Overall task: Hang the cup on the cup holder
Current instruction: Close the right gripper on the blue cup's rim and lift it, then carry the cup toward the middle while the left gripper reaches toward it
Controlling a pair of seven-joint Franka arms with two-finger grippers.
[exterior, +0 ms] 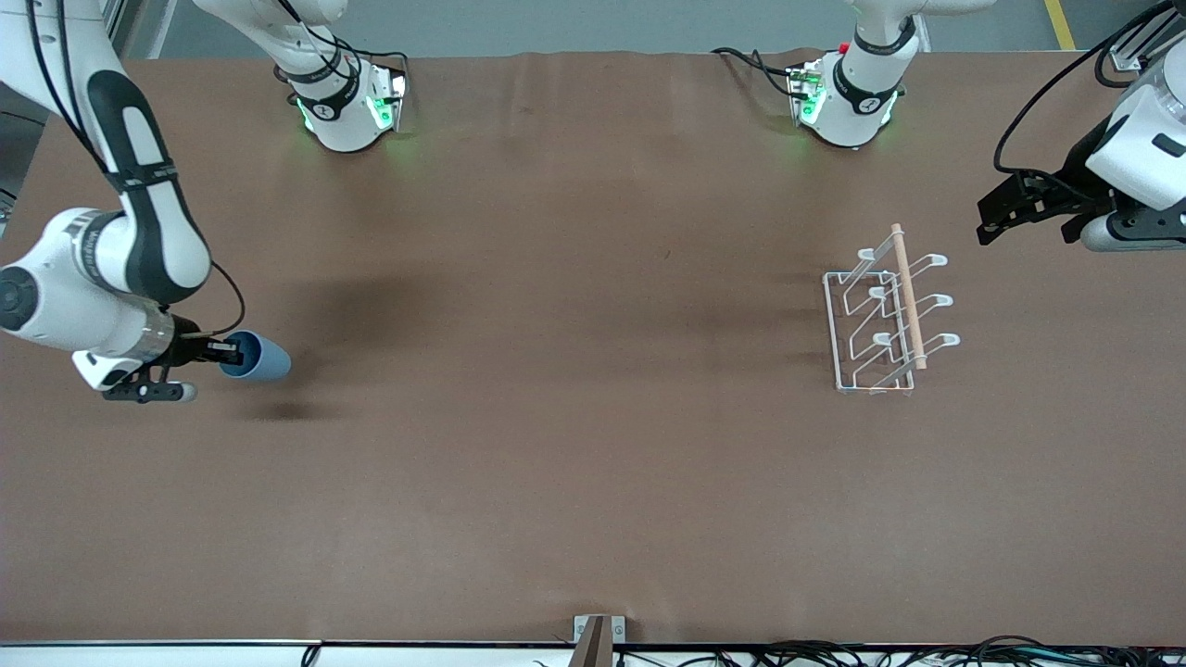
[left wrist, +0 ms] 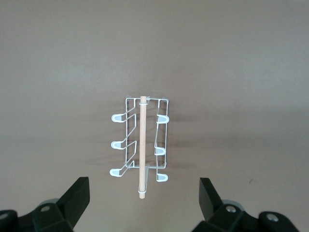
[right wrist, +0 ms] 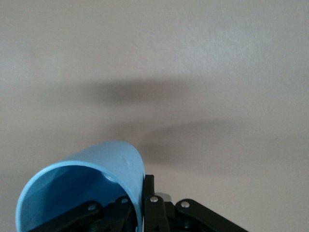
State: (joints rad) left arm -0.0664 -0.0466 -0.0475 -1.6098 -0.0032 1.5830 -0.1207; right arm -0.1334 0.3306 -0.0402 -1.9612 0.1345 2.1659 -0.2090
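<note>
Two things look risky to me from here. The right claw (exterior: 225,353) has only a thin pinch on the rim of the cup (exterior: 256,357), one finger inside the mouth and one outside on the wall, so the cup sticks out sideways from the claw with its closed end pointing toward the middle of the desk (exterior: 556,463); a grip that shallow on a smooth, tapered wall could let the cup swivel or slide out if the arm swings fast. The other worry is the long carry: the cup holder (exterior: 885,315) stands well apart from the cup, up at the left arm's end of the desk, and the cup's mouth has to come down over one of its slim upturned prongs. Coming in a little off line would knock the light wire frame over or shove it along the desk instead of hooking the cup. As for where things sit, the cup is in the right claw's pinch, hanging low over the desk at the right arm's end with its shadow just beneath it. The left claw (exterior: 1028,211) waits with its fingers spread wide, empty, up in the air near the cup holder and looking down on it.
</note>
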